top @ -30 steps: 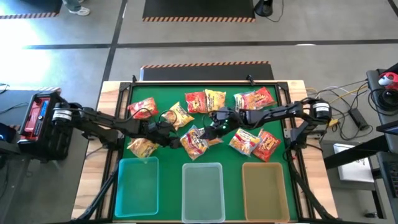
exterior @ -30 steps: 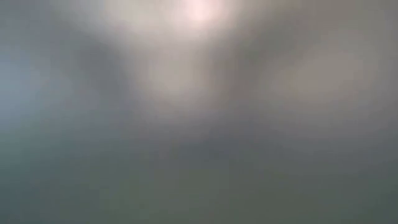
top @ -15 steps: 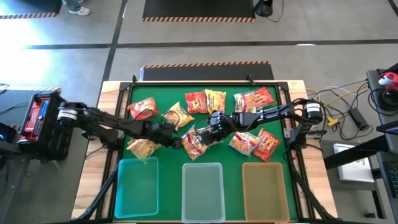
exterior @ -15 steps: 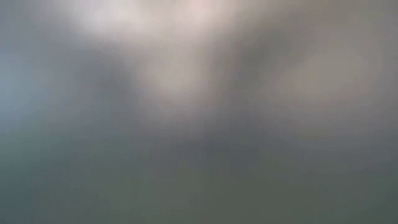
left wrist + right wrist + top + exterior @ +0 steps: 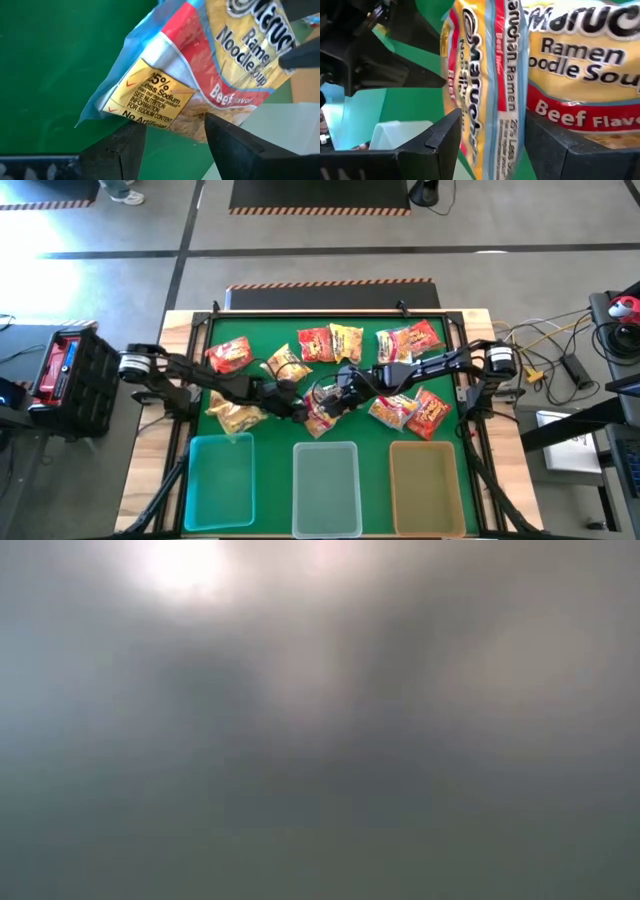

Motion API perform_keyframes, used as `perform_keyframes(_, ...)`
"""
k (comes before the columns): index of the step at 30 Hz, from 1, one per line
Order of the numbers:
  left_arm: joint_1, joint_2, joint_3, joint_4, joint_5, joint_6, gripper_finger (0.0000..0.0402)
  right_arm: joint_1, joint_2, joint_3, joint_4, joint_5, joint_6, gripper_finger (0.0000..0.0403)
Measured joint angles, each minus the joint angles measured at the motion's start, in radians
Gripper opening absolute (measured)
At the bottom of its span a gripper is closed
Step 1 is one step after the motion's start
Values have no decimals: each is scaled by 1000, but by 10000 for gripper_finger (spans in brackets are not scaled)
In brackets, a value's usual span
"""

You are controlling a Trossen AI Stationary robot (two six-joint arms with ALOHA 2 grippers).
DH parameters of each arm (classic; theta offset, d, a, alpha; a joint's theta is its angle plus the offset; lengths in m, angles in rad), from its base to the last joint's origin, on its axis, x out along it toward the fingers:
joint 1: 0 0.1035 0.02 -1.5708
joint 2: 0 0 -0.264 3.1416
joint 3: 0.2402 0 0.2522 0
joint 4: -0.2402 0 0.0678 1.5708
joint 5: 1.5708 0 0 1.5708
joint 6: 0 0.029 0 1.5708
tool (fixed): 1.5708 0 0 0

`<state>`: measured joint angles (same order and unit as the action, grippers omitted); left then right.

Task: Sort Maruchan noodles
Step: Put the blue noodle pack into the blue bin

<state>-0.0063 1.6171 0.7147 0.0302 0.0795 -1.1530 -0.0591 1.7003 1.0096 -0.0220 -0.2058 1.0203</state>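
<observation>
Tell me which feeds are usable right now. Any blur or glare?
Low view: fully blurred grey haze with a bright glare patch at upper left, nothing readable. High view: sharp, evenly lit, with the green mat clear. Left wrist view: sharp, label legible on the beef packet. Right wrist view: packets fill the frame but print stays readable.
</observation>
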Motion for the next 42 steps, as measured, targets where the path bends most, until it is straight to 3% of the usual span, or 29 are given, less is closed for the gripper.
perform_keyframes(8,-2,53,65,-4,20,36,185,19,12,1,6,32,-12,184)
perform_keyframes(13,-2,27,71,-15,40,89,185,20,12,1,0,28,-26,152)
perform_keyframes(20,-3,-67,69,-70,91,241,185,20,11,1,9,-10,-52,101)
perform_keyframes(29,-12,-260,70,-132,146,543,185,20,-34,-1,-1,-45,-273,107)
perform_keyframes(34,-11,-330,75,-137,117,603,185,20,-70,-1,16,-41,-407,106)
perform_keyframes(42,-13,-362,145,-238,-86,780,185,20,-147,-1,34,-37,-574,106)
